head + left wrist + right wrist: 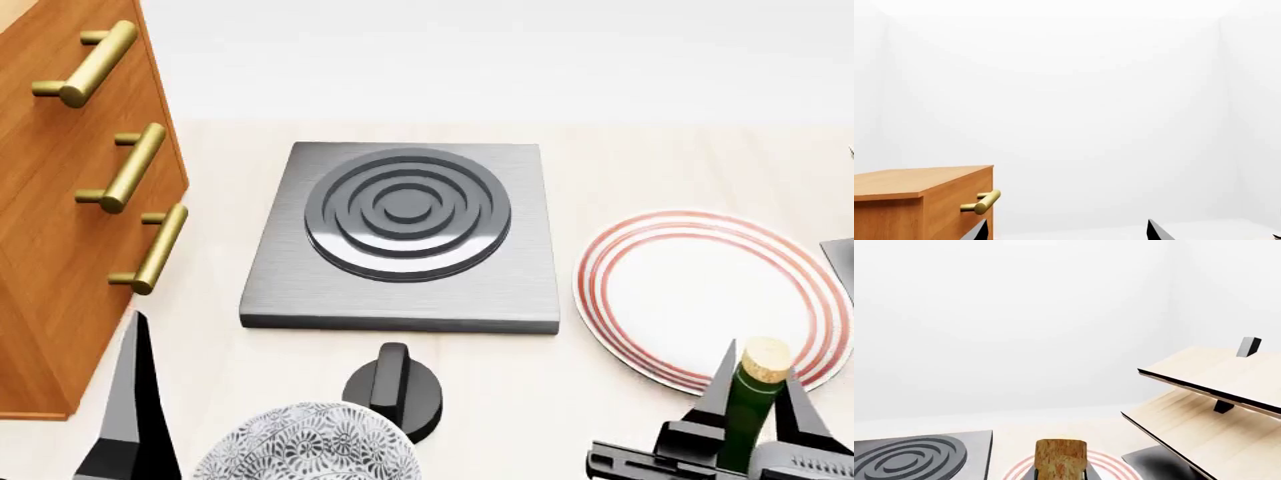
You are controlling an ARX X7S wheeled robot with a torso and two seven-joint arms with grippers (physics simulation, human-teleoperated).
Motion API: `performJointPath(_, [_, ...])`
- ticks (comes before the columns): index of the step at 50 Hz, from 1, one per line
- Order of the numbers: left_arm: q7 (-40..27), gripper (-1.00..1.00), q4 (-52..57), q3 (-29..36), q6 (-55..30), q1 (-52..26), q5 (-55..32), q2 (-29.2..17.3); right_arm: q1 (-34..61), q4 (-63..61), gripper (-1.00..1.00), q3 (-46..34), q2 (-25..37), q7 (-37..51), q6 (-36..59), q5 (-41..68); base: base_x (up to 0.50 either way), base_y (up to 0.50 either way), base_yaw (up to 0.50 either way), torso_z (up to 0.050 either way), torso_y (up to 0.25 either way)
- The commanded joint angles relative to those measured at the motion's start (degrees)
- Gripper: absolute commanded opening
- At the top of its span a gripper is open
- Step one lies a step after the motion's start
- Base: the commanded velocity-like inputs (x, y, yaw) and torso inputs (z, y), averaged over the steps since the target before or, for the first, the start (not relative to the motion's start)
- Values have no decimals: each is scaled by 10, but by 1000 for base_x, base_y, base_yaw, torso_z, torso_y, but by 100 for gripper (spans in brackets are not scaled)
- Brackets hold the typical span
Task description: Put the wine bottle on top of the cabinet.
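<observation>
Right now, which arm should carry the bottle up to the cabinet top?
The right. Its gripper already straddles the wine bottle by the neck, near the plate. The left gripper is empty, though it sits nearer the cabinet.

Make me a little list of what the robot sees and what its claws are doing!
bottle: green, cork on top, upright between the fingers of the right claw
left claw: holds nothing, fingertips apart
cabinet: brown wood, gold handles, on the left
burner: grey square with rings, in the middle
plate: white, red rings, on the right
bowl: patterned, near the robot
knob: black, beside the bowl
rack: pale wood, slanted
</observation>
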Motion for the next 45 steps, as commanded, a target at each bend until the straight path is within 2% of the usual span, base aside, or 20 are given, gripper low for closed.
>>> performJointPath(1, [-4, 100, -9, 5, 8, 0, -2, -4, 11, -7, -100, -3, 10, -9, 13, 11, 0, 0, 0, 0, 0])
performJointPath(3, [-5, 100, -2, 5, -1, -3, -7, -4, 23, -16, -100, -4, 18, -8, 26, 10, 0, 0, 0, 0, 0])
performJointPath(9, [-5, 100, -7, 5, -2, -2, -13, -7, 124, -81, -100, -1, 61, -8, 144, 37, 0, 0, 0, 0, 0])
performJointPath(14, [-7, 100, -8, 7, -3, -1, -17, -8, 233, -77, -100, -17, 77, -32, 207, 71, 0, 0, 0, 0, 0])
performJointPath(19, [-9, 100, -11, 9, -5, -3, -21, -5, 300, -62, -100, -43, 76, -46, 231, 80, 0, 0, 0, 0, 0])
performJointPath(34, [-7, 100, -16, 35, 8, -1, -24, -5, 344, -74, -100, -56, 41, -65, 244, 134, 0, 0, 0, 0, 0])
performJointPath(45, [-2, 100, -11, 57, -16, -21, -36, 0, 373, -77, -100, -83, 29, -71, 252, 142, 0, 0, 0, 0, 1])
